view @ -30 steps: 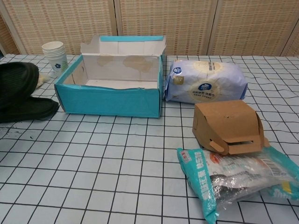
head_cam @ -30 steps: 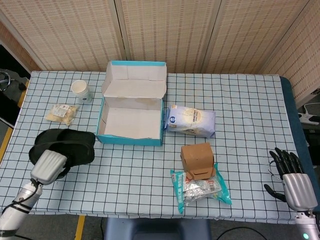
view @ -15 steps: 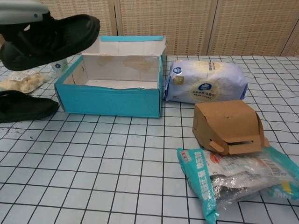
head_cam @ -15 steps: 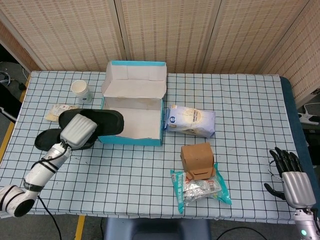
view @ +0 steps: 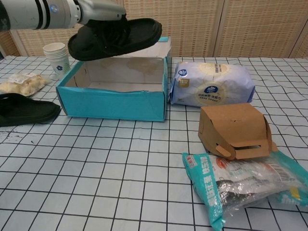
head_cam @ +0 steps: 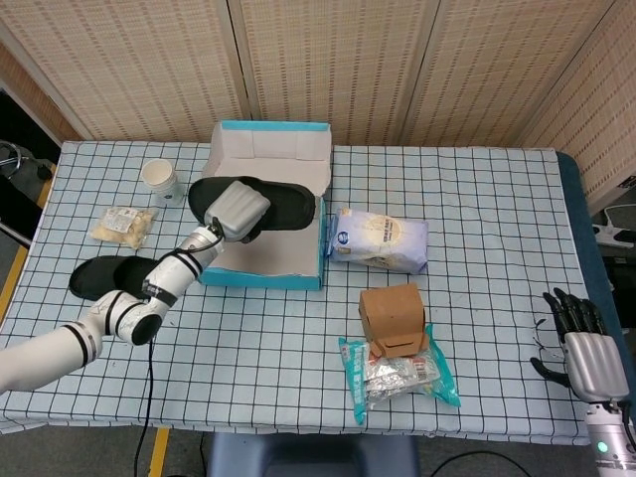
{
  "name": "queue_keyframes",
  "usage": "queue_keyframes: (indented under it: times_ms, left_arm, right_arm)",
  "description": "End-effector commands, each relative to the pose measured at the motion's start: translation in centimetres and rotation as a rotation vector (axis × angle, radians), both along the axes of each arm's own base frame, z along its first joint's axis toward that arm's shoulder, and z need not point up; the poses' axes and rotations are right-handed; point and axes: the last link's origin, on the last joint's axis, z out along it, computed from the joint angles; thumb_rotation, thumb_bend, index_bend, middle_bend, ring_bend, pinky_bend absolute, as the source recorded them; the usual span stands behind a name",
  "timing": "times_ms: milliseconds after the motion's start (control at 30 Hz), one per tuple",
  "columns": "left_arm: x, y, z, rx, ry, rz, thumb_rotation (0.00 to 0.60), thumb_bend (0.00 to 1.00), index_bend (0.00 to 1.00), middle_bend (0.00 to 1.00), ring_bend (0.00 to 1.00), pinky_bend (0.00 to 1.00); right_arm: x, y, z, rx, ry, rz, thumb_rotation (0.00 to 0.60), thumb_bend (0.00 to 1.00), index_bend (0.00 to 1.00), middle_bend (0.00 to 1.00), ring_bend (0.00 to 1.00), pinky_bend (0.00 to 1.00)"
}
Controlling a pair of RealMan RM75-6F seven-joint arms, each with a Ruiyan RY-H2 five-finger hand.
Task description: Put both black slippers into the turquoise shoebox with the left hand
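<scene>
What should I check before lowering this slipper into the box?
1. Left hand grips slipper: ok.
2. Slipper is above the shoebox opening: ok.
3. Box interior free of other things: ok.
4. Slipper clear of the box walls: ok in chest view; it hangs above the rim.
5. Second slipper on the table, left of the box, reachable next: ok.
6. Right hand out of the way at the table edge: ok.

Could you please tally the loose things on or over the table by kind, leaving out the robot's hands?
Black slippers: 2, held slipper, lying slipper
Boxes: 2, turquoise shoebox, brown carton
Sealed bags: 3, white bag, teal-edged packet, small snack bag
Paper cup stacks: 1, cups
Total: 8
</scene>
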Motion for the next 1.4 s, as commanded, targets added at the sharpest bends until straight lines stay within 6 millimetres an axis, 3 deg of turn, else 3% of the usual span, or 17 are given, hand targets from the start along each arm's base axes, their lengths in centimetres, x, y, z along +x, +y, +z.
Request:
queue_keyframes:
  times_ms: [33, 500, 967, 1400]
  left_arm:
    - [0.3, 0.2, -2.0, -0.066, -0.014, 0.035, 0.600, 0.94, 0.62, 0.63, 0.55, 0.62]
    - [-1.9, 2.5, -4.9, -0.120, -0.002, 0.174, 0.600, 0.93, 0.61, 0.63, 0.55, 0.62]
    - [-2.5, 2.6, -7.3, -0.150, 0.068, 0.164, 0.600, 0.94, 0.62, 0.63, 0.55, 0.62]
    - [-5.3, 2.9, -9.3, -0.159, 0.158, 0.237, 0.600, 0.94, 0.61, 0.63, 0.55, 0.62]
  right_arm:
    - [-0.1, -0.1, 0.0, 0.002, -0.001, -0.003, 0.600, 0.08, 0.00, 0.00, 0.00, 0.00]
    - [-0.1, 0.1, 0.2, 0.009, -0.012, 0.005, 0.600, 0.08, 0.00, 0.00, 0.00, 0.00]
    - [-0.1, 0.1, 0.1, 0.020, -0.017, 0.003, 0.600, 0.08, 0.00, 0.00, 0.00, 0.00]
    - [0.0, 0.2, 0.0, 0.038, -0.025, 0.004, 0.600, 0.08, 0.00, 0.00, 0.00, 0.00]
